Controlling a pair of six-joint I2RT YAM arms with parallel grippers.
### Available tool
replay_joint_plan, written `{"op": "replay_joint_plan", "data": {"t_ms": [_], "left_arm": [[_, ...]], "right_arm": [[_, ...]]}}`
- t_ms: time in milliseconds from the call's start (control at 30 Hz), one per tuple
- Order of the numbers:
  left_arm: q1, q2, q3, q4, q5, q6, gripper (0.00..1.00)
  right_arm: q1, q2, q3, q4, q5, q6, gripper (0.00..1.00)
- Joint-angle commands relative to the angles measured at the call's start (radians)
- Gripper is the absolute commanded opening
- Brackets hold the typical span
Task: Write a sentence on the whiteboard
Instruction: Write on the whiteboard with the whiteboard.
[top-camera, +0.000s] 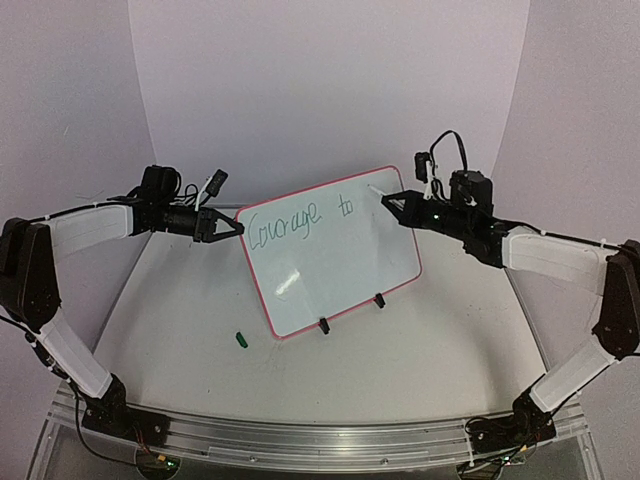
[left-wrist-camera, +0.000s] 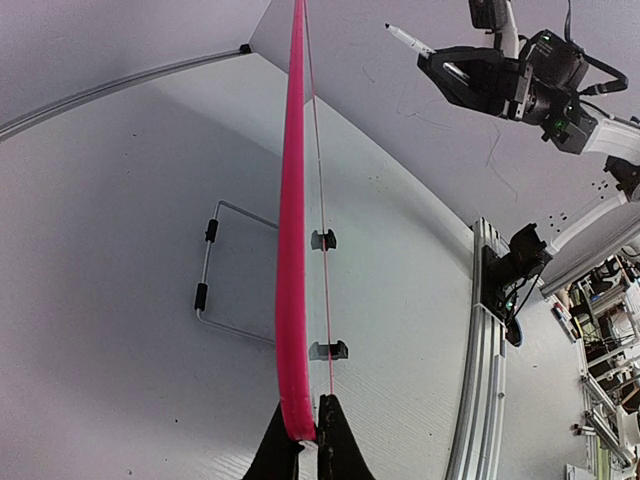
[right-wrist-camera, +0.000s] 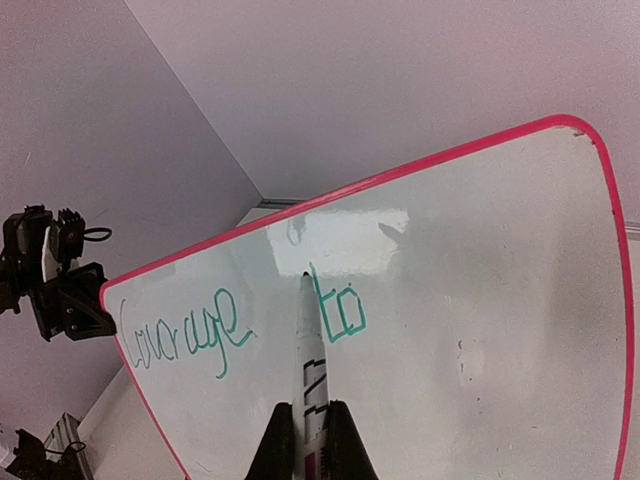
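left claw (top-camera: 236, 228) pinching whiteboard (top-camera: 345, 275) frame at its corner, right claw (right-wrist-camera: 312, 425) pinching marker (right-wrist-camera: 309, 345), tip ahead of it beside green writing (right-wrist-camera: 190, 335) "Courage to", contact unclear

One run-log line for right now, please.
left fingers: shut on whiteboard edge | right fingers: shut on marker, tip beside "to" | sentence: reads "Courage to"

The whiteboard (top-camera: 330, 255) stands on the table (top-camera: 420, 350) between my arms. My left gripper (top-camera: 236, 228) clamps its left edge. My right gripper (top-camera: 387, 201) holds a marker (right-wrist-camera: 312, 370) just before its upper right part. The sentence (top-camera: 300, 222) runs along its upper part. A cap (top-camera: 241, 340) lies on the table to the left of its lower left corner.
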Motion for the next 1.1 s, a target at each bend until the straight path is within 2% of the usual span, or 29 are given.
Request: {"op": "replay_joint_plan", "data": {"t_ms": [0, 267, 533, 1067], "left_arm": [[-0.033, -0.010, 0.013, -0.042, -0.049, 0.097, 0.00], [-0.036, -0.006, 0.016, -0.050, -0.052, 0.101, 0.00], [-0.038, -0.003, 0.015, -0.050, -0.053, 0.103, 0.00], [-0.041, -0.001, 0.018, -0.055, -0.054, 0.107, 0.00]], "right_arm": [[-0.043, -0.018, -0.022, -0.025, -0.057, -0.018, 0.00], [-0.115, 0.000, -0.017, -0.026, -0.180, -0.027, 0.00], [-0.130, 0.050, 0.021, -0.035, -0.247, -0.058, 0.00], [-0.130, 0.185, 0.132, 0.040, -0.216, -0.012, 0.00]]}}
